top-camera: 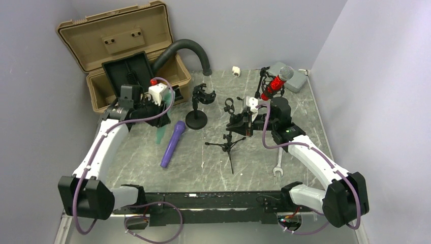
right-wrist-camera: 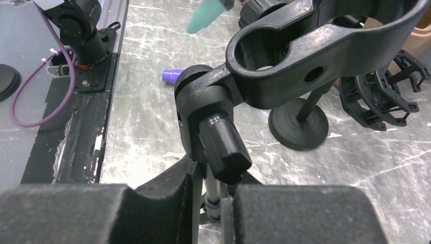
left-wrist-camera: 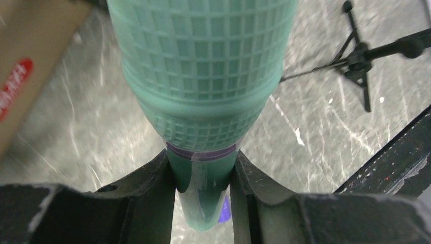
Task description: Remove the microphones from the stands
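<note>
My left gripper point(top-camera: 157, 111) is shut on a teal microphone point(top-camera: 161, 133) and holds it off the table, handle hanging down. In the left wrist view its mesh head point(left-wrist-camera: 203, 66) fills the frame and its handle sits between my fingers point(left-wrist-camera: 203, 170). My right gripper point(top-camera: 243, 122) is shut on the shaft of a small black tripod stand point(top-camera: 229, 145). In the right wrist view my jaws point(right-wrist-camera: 216, 180) clamp the shaft below the stand's empty clip point(right-wrist-camera: 284, 56). The teal handle tip point(right-wrist-camera: 206, 15) shows at the top of that view.
A purple microphone point(top-camera: 173, 144) lies on the table. A round-base stand point(top-camera: 197, 109) with an empty shock mount stands mid-table. A red microphone point(top-camera: 277, 82) sits on a stand at back right. An open tan case point(top-camera: 122, 46) is back left. A wrench point(top-camera: 278, 170) lies front right.
</note>
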Action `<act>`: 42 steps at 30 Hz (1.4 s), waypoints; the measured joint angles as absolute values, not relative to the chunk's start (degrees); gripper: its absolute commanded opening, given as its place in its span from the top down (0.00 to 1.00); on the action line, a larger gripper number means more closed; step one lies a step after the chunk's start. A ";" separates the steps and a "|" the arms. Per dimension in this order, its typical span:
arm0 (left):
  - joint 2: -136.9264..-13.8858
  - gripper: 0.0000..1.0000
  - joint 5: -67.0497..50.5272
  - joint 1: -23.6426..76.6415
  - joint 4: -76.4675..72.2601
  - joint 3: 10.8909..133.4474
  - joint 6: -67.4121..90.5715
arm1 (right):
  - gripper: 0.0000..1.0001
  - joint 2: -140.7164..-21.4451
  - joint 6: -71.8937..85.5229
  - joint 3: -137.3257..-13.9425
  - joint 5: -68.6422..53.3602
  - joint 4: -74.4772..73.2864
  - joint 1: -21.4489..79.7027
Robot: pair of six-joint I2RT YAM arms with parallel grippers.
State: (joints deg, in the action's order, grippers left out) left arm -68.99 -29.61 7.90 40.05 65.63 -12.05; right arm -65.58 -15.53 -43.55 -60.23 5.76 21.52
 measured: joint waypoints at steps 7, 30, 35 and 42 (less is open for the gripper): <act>-72.64 1.00 -26.11 5.41 40.27 59.57 -9.76 | 1.00 -65.56 -15.68 -43.57 -60.29 5.58 21.47; -86.52 0.78 -14.68 5.32 42.22 56.36 -8.71 | 1.00 -65.12 -15.92 -43.57 -60.03 5.02 20.67; -89.65 0.74 -14.76 5.32 43.55 56.40 -8.43 | 1.00 -65.06 -15.94 -43.57 -59.99 4.89 20.60; -95.07 0.70 -15.84 5.34 46.06 57.58 -7.79 | 1.00 -64.99 -16.03 -43.57 -59.94 4.73 20.56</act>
